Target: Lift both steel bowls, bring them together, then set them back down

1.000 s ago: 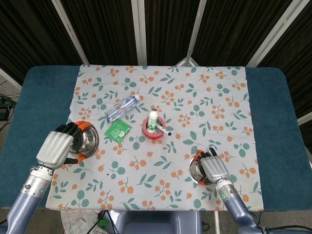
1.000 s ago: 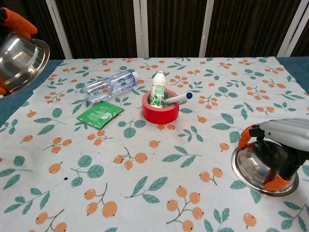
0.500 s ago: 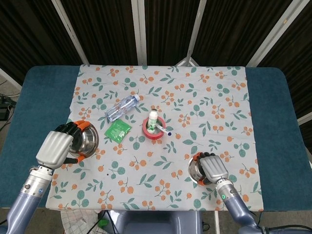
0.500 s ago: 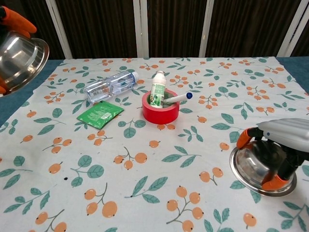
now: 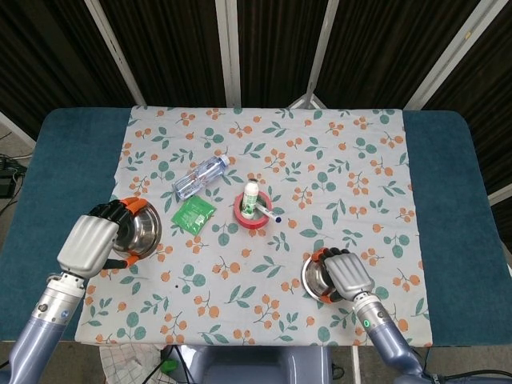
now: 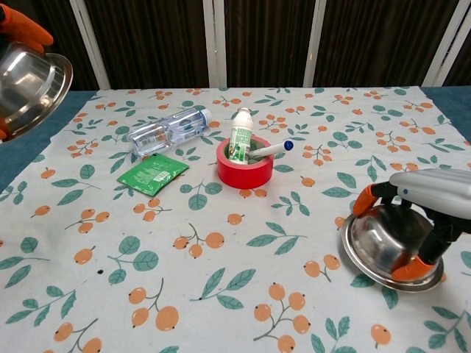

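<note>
Above a table [image 5: 448, 184] spread with a leaf-and-berry cloth [image 5: 336, 160], both arms reach in from the near edge, each hand wrapped over a steel bowl; the left hand [image 5: 94, 242], pale back up and orange-tipped fingers [image 5: 128, 209] hooked over the rim, clasps the left bowl [image 5: 138, 230] at the cloth's left edge; in the chest view that bowl [image 6: 28, 88] hangs high and tilted, well clear of the cloth, with only an orange fingertip of the hand [image 6: 22, 23] inside the frame's corner; the right hand [image 5: 344, 272] grips the right bowl [image 5: 316, 278] near the front right, fingers [image 6: 368, 197] curled over its far rim and thumb under its near edge; whether this bowl [image 6: 386, 241], tipped toward the centre, touches the cloth cannot be told, and the hand [image 6: 434, 195] covers much of its upturned base; both bowls are polished and mirror-bright; between them lie a clear bottle [image 5: 200, 177], a green packet [image 5: 194, 214] and a red tape roll [image 5: 254, 213] holding a small white bottle [image 5: 253, 196] and a marker [image 6: 271, 149].
</note>
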Controlling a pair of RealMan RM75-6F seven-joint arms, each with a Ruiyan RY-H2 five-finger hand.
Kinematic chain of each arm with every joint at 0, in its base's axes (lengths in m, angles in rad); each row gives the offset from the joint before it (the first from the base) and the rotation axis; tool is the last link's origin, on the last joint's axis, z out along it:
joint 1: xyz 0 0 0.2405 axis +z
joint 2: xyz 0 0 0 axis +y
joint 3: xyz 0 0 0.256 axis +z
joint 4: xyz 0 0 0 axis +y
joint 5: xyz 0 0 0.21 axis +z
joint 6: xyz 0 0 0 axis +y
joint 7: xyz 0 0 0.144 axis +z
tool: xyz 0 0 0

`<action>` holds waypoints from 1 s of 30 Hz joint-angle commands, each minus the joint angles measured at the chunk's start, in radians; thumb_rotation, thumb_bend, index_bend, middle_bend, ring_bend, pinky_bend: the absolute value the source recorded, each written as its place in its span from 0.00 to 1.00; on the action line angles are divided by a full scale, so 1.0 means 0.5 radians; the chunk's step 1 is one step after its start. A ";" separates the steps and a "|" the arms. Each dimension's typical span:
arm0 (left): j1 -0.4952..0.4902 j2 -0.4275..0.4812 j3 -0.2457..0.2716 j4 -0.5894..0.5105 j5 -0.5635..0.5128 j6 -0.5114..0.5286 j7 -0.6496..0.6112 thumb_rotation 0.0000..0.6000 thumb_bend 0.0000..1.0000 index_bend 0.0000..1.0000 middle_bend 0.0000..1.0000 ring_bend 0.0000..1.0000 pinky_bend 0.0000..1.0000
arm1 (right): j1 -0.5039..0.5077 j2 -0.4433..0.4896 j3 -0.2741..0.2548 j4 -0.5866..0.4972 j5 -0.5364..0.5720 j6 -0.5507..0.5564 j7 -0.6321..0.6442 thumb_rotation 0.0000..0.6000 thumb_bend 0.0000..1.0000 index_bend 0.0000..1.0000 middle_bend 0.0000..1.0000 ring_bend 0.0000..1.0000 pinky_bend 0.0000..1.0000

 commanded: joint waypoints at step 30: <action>0.062 -0.498 -0.006 0.878 0.802 0.470 -1.421 1.00 0.00 0.19 0.17 0.24 0.33 | -0.182 0.602 0.473 -0.093 -0.760 0.005 2.575 1.00 0.15 0.53 0.31 0.49 0.51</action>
